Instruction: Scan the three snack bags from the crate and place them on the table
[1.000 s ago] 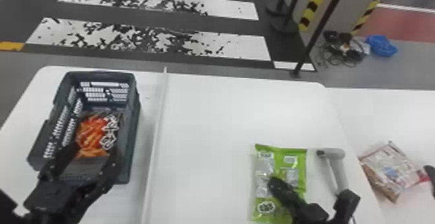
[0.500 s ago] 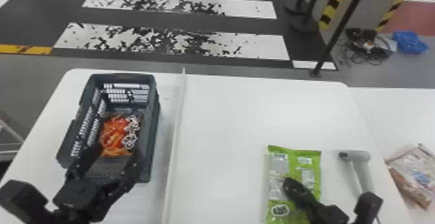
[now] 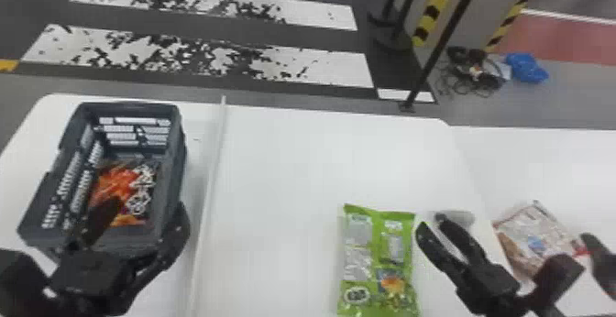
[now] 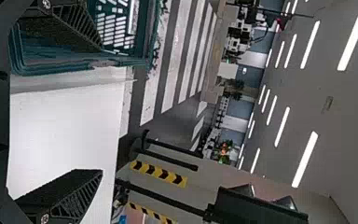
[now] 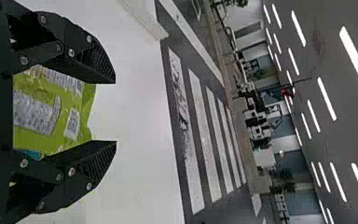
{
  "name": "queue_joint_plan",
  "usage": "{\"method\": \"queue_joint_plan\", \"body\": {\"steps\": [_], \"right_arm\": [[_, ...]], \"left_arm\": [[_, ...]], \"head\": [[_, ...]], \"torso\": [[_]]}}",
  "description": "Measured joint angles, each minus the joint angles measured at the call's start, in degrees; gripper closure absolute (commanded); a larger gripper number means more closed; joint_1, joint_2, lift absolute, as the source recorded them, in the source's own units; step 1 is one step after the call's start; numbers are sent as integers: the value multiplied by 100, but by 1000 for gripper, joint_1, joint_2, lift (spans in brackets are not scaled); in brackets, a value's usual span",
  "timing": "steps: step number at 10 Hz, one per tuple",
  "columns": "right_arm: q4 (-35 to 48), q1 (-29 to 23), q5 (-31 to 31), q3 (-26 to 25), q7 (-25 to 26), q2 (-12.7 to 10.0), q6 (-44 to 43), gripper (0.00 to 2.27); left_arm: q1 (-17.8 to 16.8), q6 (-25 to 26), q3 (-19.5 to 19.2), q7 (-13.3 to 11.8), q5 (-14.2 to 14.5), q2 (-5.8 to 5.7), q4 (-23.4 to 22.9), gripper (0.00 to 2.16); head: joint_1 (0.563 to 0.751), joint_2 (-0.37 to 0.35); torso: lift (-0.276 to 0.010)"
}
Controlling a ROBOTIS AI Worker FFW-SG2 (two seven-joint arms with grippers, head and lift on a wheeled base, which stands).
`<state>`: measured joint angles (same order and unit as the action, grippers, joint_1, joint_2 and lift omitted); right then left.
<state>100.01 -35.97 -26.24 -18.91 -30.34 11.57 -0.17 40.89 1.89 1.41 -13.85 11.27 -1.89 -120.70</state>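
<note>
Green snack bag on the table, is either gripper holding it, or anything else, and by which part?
Nothing is held. The left gripper and the right gripper both have their jaws apart, and the green bag lies on the table.

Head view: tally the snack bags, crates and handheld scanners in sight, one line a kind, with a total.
Snack bags: 3 (orange bag, green bag, pale bag)
Crates: 1 (grey crate)
Handheld scanners: 1 (grey scanner, partly hidden)
Total: 5
</note>
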Motion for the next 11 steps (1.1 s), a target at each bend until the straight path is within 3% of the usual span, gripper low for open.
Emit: {"method": "queue_joint_plan", "body": {"steps": [1, 4, 11], "right_arm": [[-1, 19, 171, -228, 191, -27, 11, 83], [-418, 225, 711, -585, 213, 34, 134, 87], [-2305, 1384, 1385, -264, 121, 467, 249, 147]], "left_arm": [[12, 81, 183, 195, -133, -26, -42, 73], [26, 135, 459, 521, -230, -97, -44, 76], [102, -314, 477, 426, -222, -180, 149, 76]], "head": [[695, -337], [695, -350], [695, -350]], "torso": [[-37], [-37], [-37]]}}
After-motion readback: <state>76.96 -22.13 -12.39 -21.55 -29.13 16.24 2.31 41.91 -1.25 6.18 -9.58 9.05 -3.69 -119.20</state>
